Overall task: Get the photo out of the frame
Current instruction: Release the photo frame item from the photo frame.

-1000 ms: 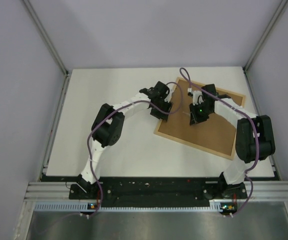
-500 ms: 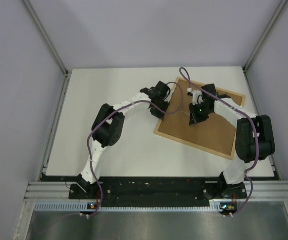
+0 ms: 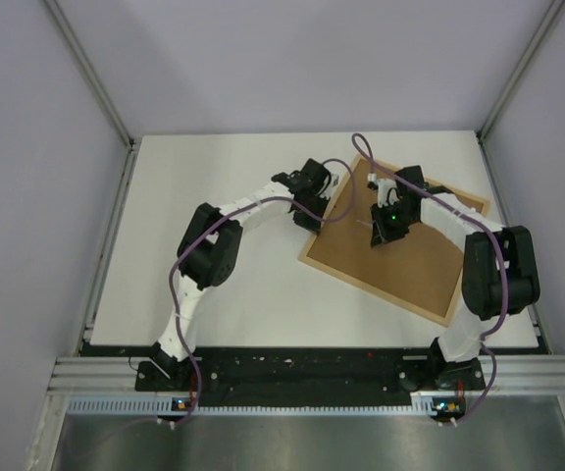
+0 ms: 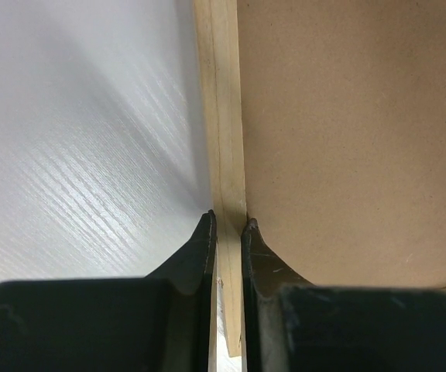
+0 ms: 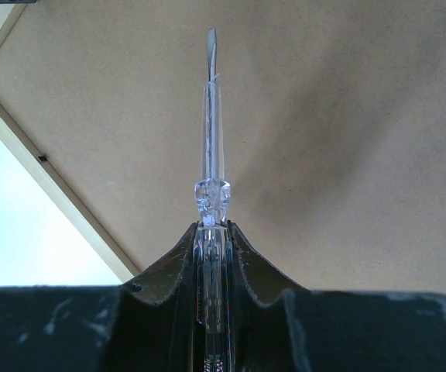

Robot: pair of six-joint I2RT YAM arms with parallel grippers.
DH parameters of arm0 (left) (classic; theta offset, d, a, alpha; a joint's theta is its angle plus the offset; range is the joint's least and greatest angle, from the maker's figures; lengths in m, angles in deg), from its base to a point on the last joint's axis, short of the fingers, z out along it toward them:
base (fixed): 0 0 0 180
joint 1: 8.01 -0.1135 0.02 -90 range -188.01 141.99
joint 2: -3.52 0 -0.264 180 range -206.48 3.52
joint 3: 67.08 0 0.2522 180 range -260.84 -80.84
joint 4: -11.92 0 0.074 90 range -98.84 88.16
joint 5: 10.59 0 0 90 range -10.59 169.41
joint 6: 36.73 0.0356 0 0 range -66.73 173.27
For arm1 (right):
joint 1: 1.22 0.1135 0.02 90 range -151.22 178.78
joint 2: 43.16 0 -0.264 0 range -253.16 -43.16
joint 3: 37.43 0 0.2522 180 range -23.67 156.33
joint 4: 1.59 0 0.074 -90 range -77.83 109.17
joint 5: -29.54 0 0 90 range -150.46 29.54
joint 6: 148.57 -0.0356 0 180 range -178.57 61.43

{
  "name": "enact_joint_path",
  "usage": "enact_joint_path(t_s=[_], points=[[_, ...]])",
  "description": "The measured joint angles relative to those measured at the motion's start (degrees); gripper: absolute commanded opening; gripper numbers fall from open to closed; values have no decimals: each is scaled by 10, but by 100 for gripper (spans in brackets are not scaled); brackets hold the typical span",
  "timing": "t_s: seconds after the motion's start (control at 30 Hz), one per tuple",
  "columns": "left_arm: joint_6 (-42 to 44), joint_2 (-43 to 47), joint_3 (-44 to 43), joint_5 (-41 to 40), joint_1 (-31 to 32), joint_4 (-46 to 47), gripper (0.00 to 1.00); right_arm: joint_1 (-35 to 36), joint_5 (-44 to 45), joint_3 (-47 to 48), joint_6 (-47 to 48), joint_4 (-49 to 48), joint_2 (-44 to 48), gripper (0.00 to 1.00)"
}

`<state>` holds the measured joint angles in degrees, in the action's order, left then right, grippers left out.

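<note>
From their bases at the near edge of the worktop (image 3: 214, 186), the left arm (image 3: 204, 250) and right arm (image 3: 498, 270) both reach forward to the frame (image 3: 400, 265). It lies back side up and skewed, to the right of centre, with its near corner towards the right arm's base. Only its brown fibreboard back (image 5: 347, 155) and light-wood rail (image 4: 221, 116) show. The photo is not visible in any view, and I judge it lies face down beneath that board.

The left jaws stand narrow, one finger on either side of the frame's left rail, pinching the wood where it meets the worktop. The right jaws are closed on a clear-handled flat screwdriver (image 5: 210, 155). Its blade points out over the middle of the fibreboard, well apart from the rail. Whether the tip touches the board cannot be told. A small dark fitting (image 5: 43, 159) sits on the rail's inner edge, too small to identify.

The board appears not yet lifted, so the task looks to be at an early stage.

- **Slipping frame:** the left hold bears on a thin strip of wood near one end. If the screwdriver pushes sideways, the frame could pivot about that pinch and slide away from the blade.
- **Damage to the photo:** a tip driven down at a steep angle could gouge the soft board, or pass its edge and scratch or crease the photo underneath.
- **Slipping tool:** the smooth handle could twist in the right jaws under prying force.
</note>
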<state>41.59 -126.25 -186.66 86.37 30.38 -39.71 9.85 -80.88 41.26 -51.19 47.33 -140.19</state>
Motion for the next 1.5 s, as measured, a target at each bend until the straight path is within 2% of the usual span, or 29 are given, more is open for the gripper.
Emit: enact_joint_path(t_s=[0.2,0.23,0.27,0.33,0.4,0.47,0.63,0.83,1.07,1.17,1.3,1.5], points=[[-4,3,8,11,-4,8,0,0,-4,-2,0,0,0,0],[-4,4,9,12,-5,9,7,0,-5,-2,0,0,0,0],[-5,5,11,13,-5,12,26,0,-5,-2,0,0,0,0],[-7,7,14,14,-6,15,58,0,-6,-2,0,0,0,0],[-7,8,18,27,-6,15,69,0,-7,-3,0,0,0,0],[-18,13,25,38,-9,16,72,0,-7,-4,0,0,0,0],[-34,28,26,64,-23,22,73,0,-7,-4,0,0,0,0],[-38,25,3,73,-49,37,66,0,-4,4,1,5,-2,0],[-54,-39,-63,106,-51,56,61,0,-9,93,10,22,-59,0],[-64,-65,-76,129,-51,60,57,0,-19,138,19,30,-101,0],[-67,-67,-80,138,-51,63,46,0,-42,195,31,51,-161,0],[-66,-65,-59,148,-55,76,36,1,-65,226,49,72,-210,0]])
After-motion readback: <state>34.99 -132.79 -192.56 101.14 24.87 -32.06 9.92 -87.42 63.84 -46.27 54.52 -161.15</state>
